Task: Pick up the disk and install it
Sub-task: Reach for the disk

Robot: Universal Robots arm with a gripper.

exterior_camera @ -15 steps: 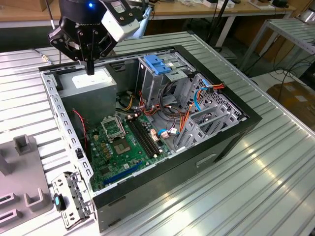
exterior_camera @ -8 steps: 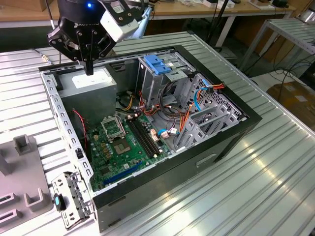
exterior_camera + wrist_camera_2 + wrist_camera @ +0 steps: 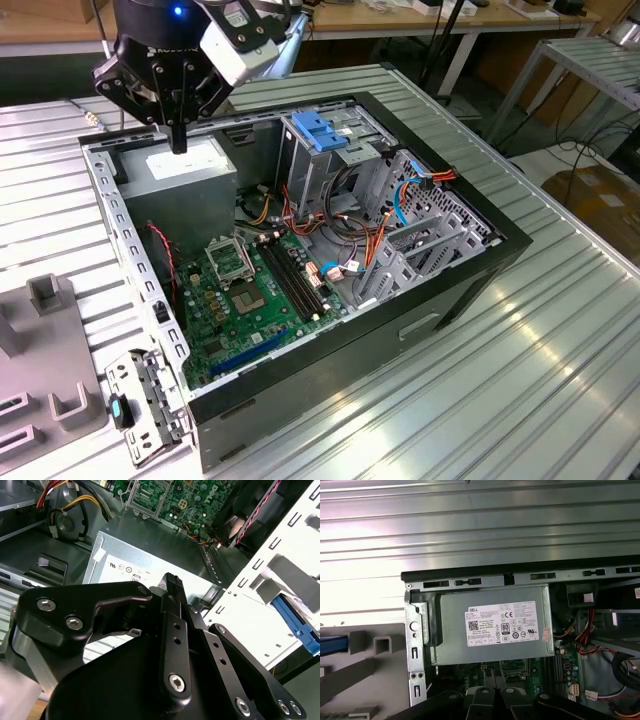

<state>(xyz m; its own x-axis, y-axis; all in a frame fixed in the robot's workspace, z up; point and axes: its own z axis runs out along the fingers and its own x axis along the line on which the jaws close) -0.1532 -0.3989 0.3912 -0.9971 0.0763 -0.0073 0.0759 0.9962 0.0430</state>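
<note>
My gripper [image 3: 178, 146] hangs just above the grey power-supply box [image 3: 190, 170] in the open computer case's back corner, at the exterior view's left. Its black fingers [image 3: 172, 582] are pressed together with nothing between them. The disk's body is out of view. A blue plastic strip [image 3: 331, 645] lies by the grey fixture outside the case wall, and in the second wrist view a blue piece [image 3: 296, 626] shows behind that wall. I cannot tell whether either belongs to the disk.
A metal drive cage with a blue latch [image 3: 318, 130] stands in the case [image 3: 480, 275], with cables [image 3: 355, 225] and the motherboard [image 3: 240, 295] beside it. A grey slotted fixture [image 3: 45, 330] and a loose bracket [image 3: 140, 405] lie at the exterior view's left.
</note>
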